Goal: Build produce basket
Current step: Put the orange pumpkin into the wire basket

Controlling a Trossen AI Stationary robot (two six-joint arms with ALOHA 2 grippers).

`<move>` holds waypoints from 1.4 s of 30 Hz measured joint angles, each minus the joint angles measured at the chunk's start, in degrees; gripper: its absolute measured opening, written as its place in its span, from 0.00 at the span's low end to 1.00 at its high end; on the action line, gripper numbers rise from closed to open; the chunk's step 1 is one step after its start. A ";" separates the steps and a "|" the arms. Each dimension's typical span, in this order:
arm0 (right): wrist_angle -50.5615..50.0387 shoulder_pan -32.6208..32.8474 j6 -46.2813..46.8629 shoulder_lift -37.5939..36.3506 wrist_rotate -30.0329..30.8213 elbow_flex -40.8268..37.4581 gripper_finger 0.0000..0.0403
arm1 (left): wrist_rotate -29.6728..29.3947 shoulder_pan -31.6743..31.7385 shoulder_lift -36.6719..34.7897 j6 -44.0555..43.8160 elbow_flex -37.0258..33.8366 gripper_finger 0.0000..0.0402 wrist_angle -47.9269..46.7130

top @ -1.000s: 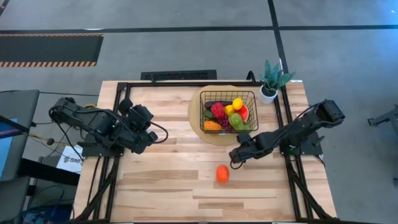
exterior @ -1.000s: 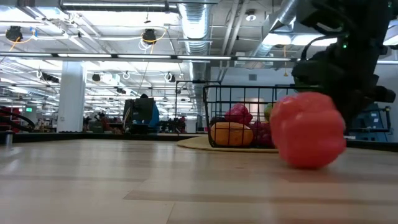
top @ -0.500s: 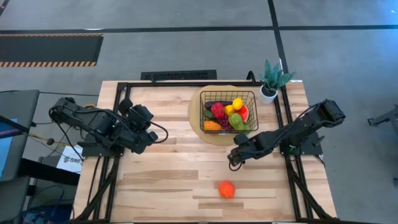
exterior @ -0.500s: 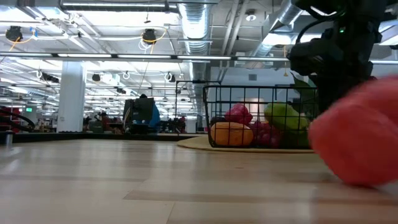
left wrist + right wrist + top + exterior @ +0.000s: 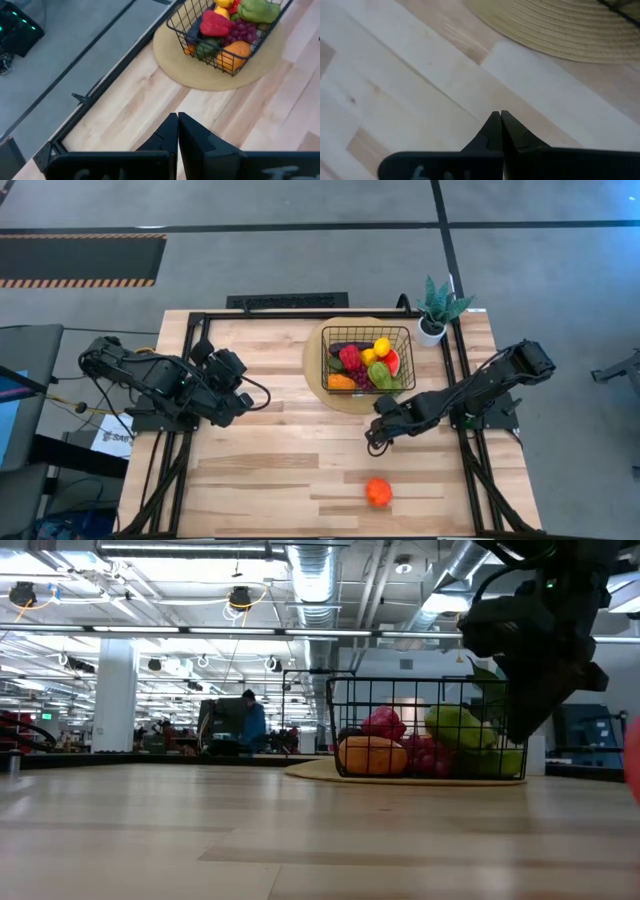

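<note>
My right gripper hangs low over the bare table, just off the round mat at about its five o'clock. Its jaws are pressed fully together with nothing between them; my right wrist view shows only wood planks and the edge of the mat past the tips. My left gripper waits near the table's nine o'clock side, jaws likewise shut and empty, pointing toward the basket.

The basket sits on the mat at the table's one o'clock, beside the potted plant, and already carries most of the produce: a red pepper, a lemon, a green pepper, grapes and an orange piece, heaped so they stay inside the wire walls. I judge that the mat marks the basket's spot and keeps it from sliding.

One orange fruit lies loose on the wood near the table's six o'clock edge. From my right jaws it is at roughly six o'clock, well apart, not touching anything. To take it, I would have to open the jaws, swing toward that edge and come down around it; being round, it may roll.
</note>
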 joint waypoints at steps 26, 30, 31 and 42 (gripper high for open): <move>-32.33 10.48 -12.51 -15.70 32.23 28.83 0.00 | 4.65 -8.55 -28.36 -2.56 -40.82 0.00 37.10; -32.51 16.06 -12.51 -20.76 37.53 28.83 0.00 | 8.07 -8.55 -36.73 0.17 -49.93 0.00 48.20; -32.47 17.78 -12.49 -21.81 38.77 28.83 0.00 | 8.51 -8.55 -38.70 0.71 -52.06 0.00 50.82; -31.80 44.45 -9.08 -25.55 61.70 28.00 0.00 | 12.39 -8.44 -53.68 2.27 -67.92 0.00 65.05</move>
